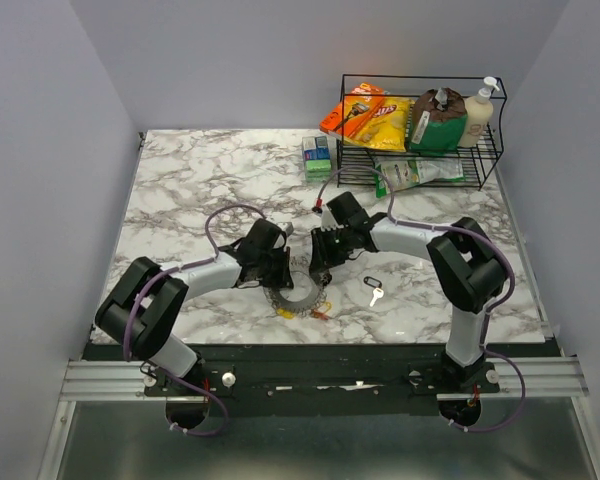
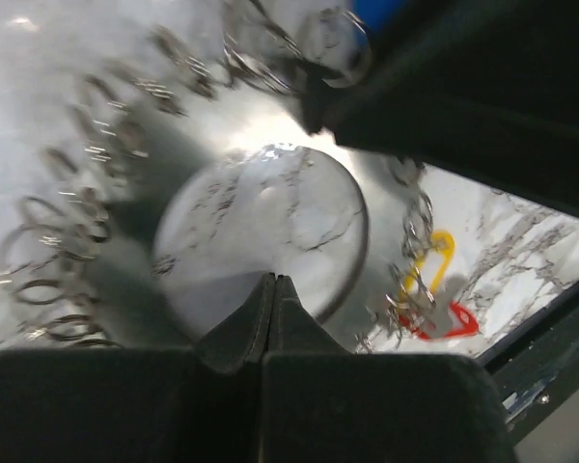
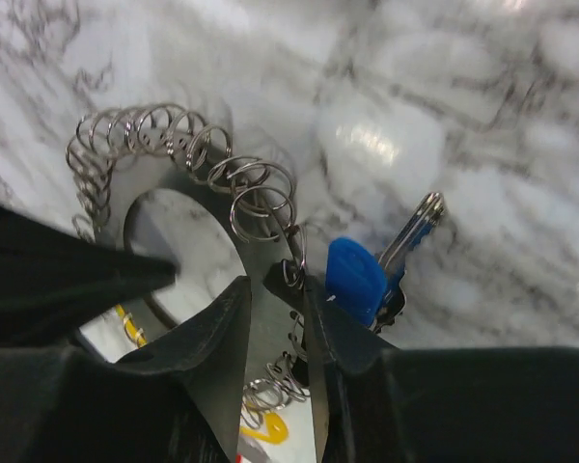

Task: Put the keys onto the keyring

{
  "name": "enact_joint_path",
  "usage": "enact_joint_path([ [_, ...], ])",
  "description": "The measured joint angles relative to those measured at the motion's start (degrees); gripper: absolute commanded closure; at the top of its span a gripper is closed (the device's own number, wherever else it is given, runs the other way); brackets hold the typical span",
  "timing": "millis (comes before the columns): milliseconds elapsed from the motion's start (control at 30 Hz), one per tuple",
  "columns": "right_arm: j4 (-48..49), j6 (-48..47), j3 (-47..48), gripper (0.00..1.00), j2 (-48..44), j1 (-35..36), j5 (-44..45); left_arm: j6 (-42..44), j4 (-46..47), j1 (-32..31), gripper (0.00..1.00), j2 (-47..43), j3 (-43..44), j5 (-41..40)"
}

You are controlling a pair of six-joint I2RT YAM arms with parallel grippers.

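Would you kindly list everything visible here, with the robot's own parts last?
keyring: one, silver, hung with keys, table centre
loose key: one, silver, black tag, right of keyring
blue-headed key: one, blue, by the keyring
table: one, white-grey marble
wire rack: one, black, far right
small box: one, green-blue, left of rack
orange bag: one, in rack
yellow bag: one, in rack
green pouch: one, in rack
pump bottle: one, cream, rack's right end
packet: one, green-white, low in rack
left fingers: two, black, shut at keyring's rim
right fingers: two, black, apart over keyring
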Motion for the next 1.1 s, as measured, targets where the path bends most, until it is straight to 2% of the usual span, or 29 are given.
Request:
enact_joint_path([
  [233,-2.0,0.8,-7.8,0.65,-5.5,1.7,-4.6,1.9,-4.7,2.6,1.0,-2.2,0.2,-3.2],
  [500,-4.4,2.8,-10.1,0.64,-7.7,9.0,-7.6,4.7,-10.6,2.9,0.98,-2.4,3.2,-6.5],
  [667,-6.1,3.4,-10.1,0.61,-12.3,9.5,-5.2,6.4,-11.2,3.0,0.97,0.0,6.9,-6.8],
  [900,-5.5,2.4,-8.5,0.53,-21.5,5.7,1.9,8.7,-11.4,3.0,0.77,-3.8,9.0,-5.4],
  [1100,-2.5,0.9,-10.1,0.48,-21.9,0.5,2.2,8.9,-6.5,3.0,0.57,-12.2,5.8,-0.5],
])
